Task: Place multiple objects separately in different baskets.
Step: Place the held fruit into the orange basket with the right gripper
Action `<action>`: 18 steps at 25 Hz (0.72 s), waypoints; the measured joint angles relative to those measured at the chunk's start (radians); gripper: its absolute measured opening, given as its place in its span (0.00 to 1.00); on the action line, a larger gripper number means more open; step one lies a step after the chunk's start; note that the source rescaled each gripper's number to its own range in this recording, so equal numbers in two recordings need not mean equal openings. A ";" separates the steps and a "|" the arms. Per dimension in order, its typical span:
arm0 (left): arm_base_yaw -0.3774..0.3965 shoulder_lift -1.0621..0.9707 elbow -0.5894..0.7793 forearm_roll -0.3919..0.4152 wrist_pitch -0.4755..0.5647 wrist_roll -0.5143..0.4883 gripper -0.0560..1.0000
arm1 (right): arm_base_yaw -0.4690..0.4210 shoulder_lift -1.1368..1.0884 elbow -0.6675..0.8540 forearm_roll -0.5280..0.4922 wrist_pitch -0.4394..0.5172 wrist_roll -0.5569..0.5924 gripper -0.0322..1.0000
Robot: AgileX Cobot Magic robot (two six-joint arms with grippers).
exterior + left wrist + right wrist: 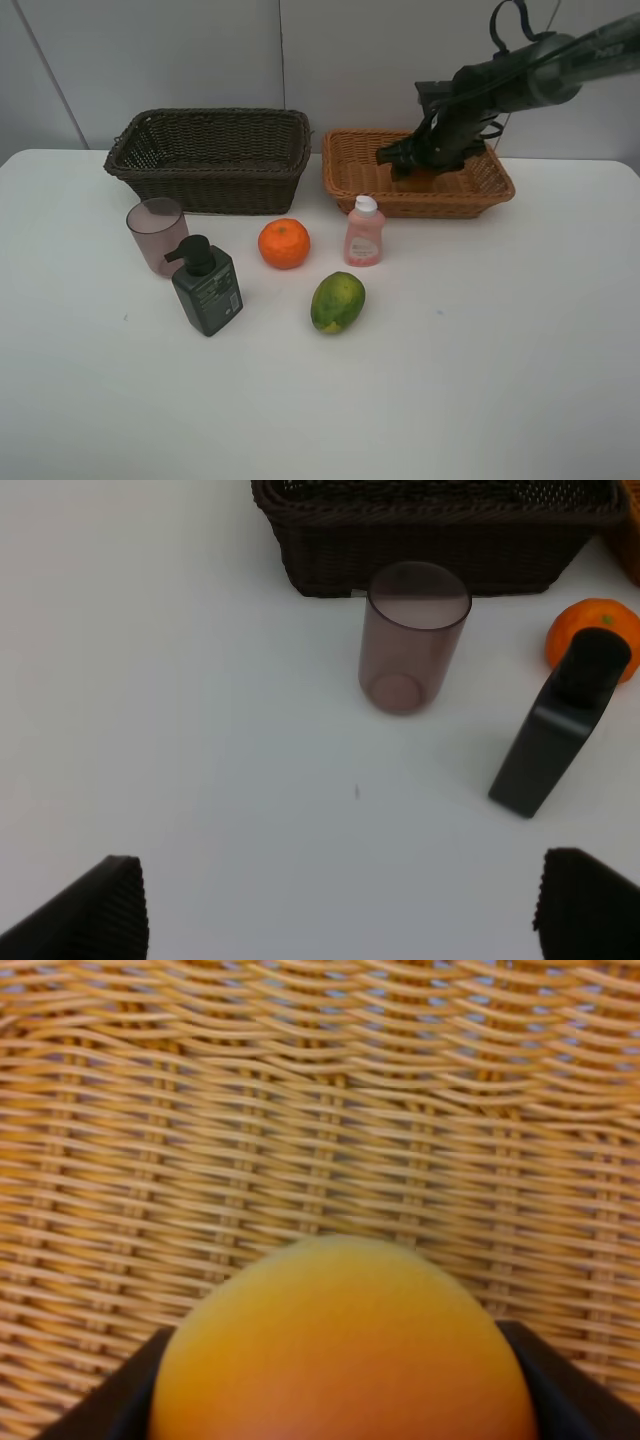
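The peach (340, 1360) is held between the fingers of the right gripper (405, 160), which is closed partway around it, low inside the light basket (340, 175) at the back right of the surface (480, 350); whether the fruit touches the weave I cannot tell. Just in front of that basket stands the pink bottle (364, 232), with the orange (284, 243) beside it and the green fruit (337, 302) nearer the front, while the cup (157, 233) and the pump bottle (206, 287) stand before the dark basket (210, 185). The left gripper (340, 910) hangs over bare surface near the cup, spread wide and holding nothing.
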 joint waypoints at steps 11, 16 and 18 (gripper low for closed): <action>0.000 0.000 0.000 0.000 0.000 0.000 1.00 | 0.000 0.002 0.000 -0.017 0.003 0.000 1.00; 0.000 0.000 0.000 0.000 -0.001 0.000 1.00 | 0.000 -0.055 0.000 -0.014 0.088 0.000 1.00; 0.000 0.000 0.000 0.000 -0.001 0.000 1.00 | 0.003 -0.095 0.000 -0.003 0.154 0.001 1.00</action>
